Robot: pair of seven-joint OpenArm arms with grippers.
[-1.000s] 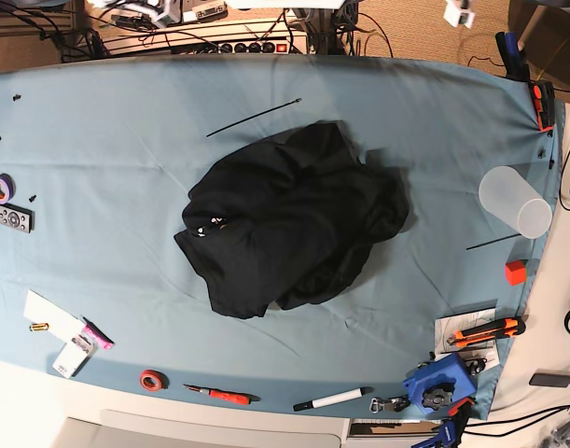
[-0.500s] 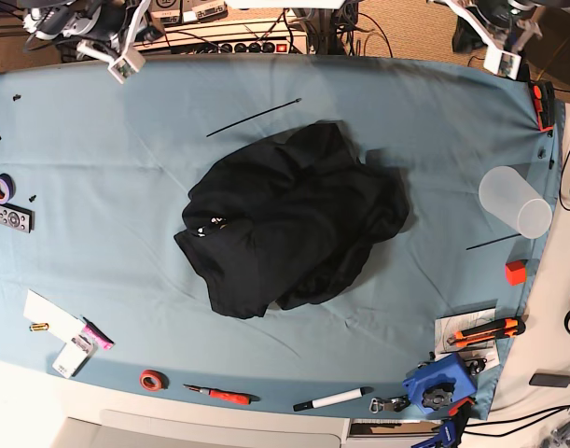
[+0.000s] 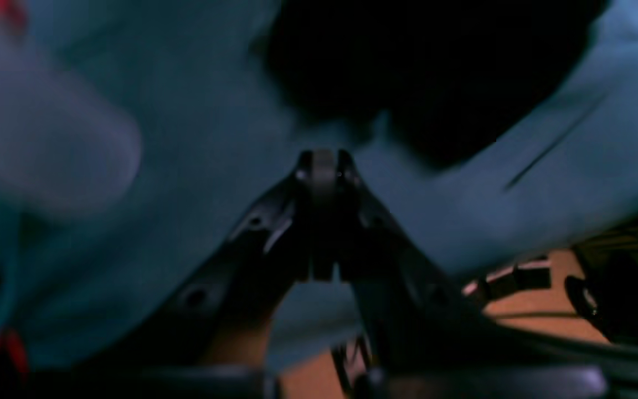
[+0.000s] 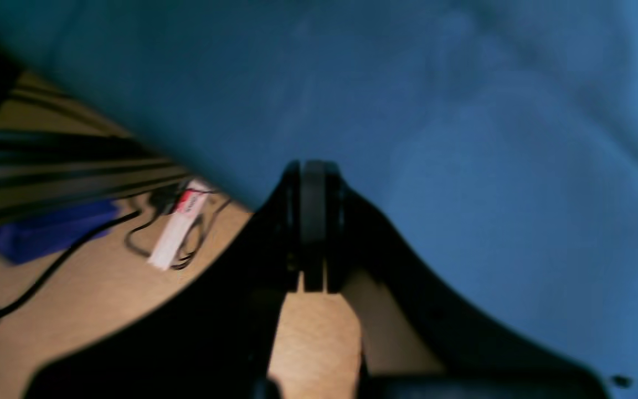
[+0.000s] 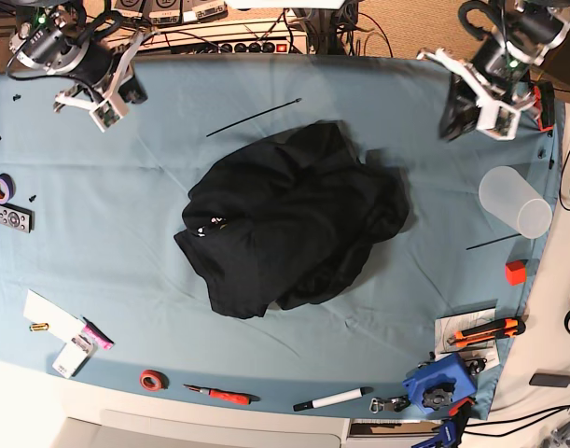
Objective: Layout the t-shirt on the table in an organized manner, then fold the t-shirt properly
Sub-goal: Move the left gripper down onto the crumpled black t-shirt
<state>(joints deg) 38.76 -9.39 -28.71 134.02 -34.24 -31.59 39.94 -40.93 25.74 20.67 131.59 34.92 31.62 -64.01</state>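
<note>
The black t-shirt (image 5: 289, 219) lies crumpled in a heap in the middle of the table (image 5: 98, 261), which is covered in light blue cloth. A small pale tag shows at its left side. My left gripper (image 5: 451, 119) hangs shut over the far right part of the table, apart from the shirt. In the left wrist view its fingers (image 3: 323, 160) are pressed together, with the dark t-shirt (image 3: 435, 72) ahead. My right gripper (image 5: 133, 90) is shut over the far left corner. In the right wrist view it (image 4: 312, 166) holds nothing above bare table cloth (image 4: 463, 138).
A clear plastic cup (image 5: 514, 201) lies at the right edge, with a red block (image 5: 516, 272) near it. A thin black rod (image 5: 254, 118) lies behind the shirt. An orange knife (image 5: 485, 331), a marker (image 5: 331, 399), a red tape roll (image 5: 153, 380) and a remote (image 5: 6, 217) line the edges.
Both arms have swung in from beyond the far edge and now hang over the table's far corners. The t-shirt has not moved.
</note>
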